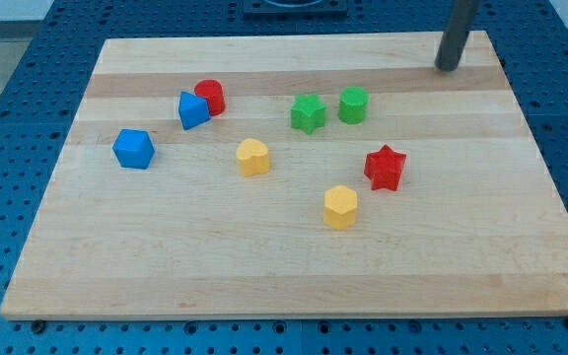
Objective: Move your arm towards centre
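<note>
My tip rests on the wooden board near its top right corner, well apart from every block. The nearest block is a green cylinder, down and to the left of the tip. Beside it lies a green star. A red star and a yellow hexagonal block sit right of the middle. A yellow heart-like block lies left of the middle. A red cylinder touches a blue triangular block. A blue block sits at the left.
The board lies on a blue perforated table that shows on all sides. A dark fixture stands beyond the board's top edge.
</note>
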`<state>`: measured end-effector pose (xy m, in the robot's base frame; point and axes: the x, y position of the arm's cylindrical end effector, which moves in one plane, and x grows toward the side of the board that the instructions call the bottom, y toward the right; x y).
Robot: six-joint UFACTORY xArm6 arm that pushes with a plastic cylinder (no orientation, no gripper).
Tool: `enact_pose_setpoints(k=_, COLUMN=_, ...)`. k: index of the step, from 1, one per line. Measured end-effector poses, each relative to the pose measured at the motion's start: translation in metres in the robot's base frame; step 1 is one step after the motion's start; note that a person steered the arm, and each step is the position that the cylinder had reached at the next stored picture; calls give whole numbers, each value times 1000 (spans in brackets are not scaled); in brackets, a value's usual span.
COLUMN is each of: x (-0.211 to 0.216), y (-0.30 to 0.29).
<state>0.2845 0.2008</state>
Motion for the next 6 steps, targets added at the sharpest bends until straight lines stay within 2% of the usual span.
enact_pose_setpoints(k=3, x=102, y=-89)
enact_pose_setpoints(k=5, x=138, y=-155)
enact_pose_setpoints(k=6, x=141, y=-151)
